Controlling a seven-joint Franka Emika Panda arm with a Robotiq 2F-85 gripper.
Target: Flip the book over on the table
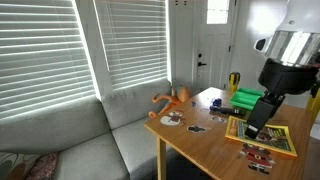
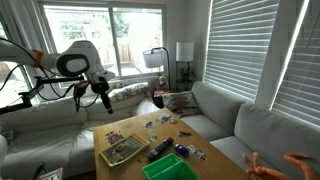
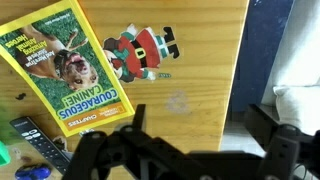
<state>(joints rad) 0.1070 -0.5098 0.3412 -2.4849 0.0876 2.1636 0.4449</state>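
The book lies flat on the wooden table with its yellow cover and dog picture facing up. It also shows in both exterior views. My gripper hangs above the table near its edge, to the side of the book. It is open and empty, and its two dark fingers frame bare wood. In the exterior views the gripper is held well above the tabletop.
A Santa picture card lies beside the book. A black remote lies near the book's lower end. A bright green box and scattered cards sit on the table. A grey sofa stands along the windows.
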